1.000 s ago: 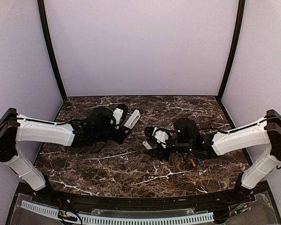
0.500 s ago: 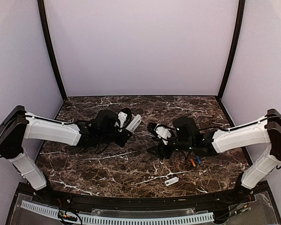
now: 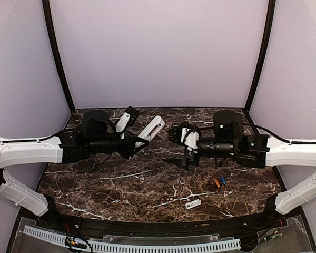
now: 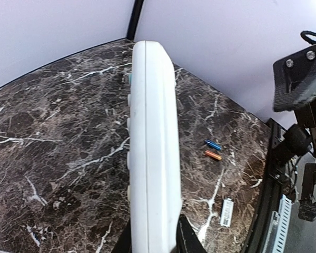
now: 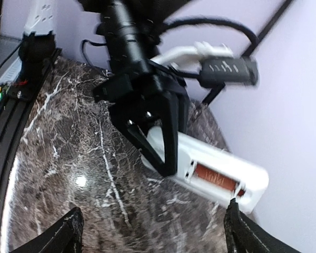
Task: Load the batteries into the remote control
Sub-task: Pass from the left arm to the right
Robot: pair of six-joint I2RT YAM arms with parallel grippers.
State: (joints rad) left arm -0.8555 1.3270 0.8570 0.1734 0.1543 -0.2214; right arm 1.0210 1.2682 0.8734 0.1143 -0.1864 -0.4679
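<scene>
Because the left gripper [image 5: 159, 157] is clenched on one end of the remote control [image 5: 210, 175] and holds it clear of the marble table [image 3: 121, 184], you have its back turned toward the right wrist camera. From there the open battery bay shows orange-brown and looks empty. Your right gripper [image 5: 155, 234] hangs just in front of it, jaws spread wide with nothing between them, so it seems free to fetch a cell. The orange battery [image 3: 216, 183] and blue battery [image 3: 223, 179] lie side by side on the table beneath the right arm, well apart from the remote. The loose cover [image 3: 193, 203] rests near the front edge. No brand or lettering is readable, and the marks on the cover are too small to make out.
</scene>
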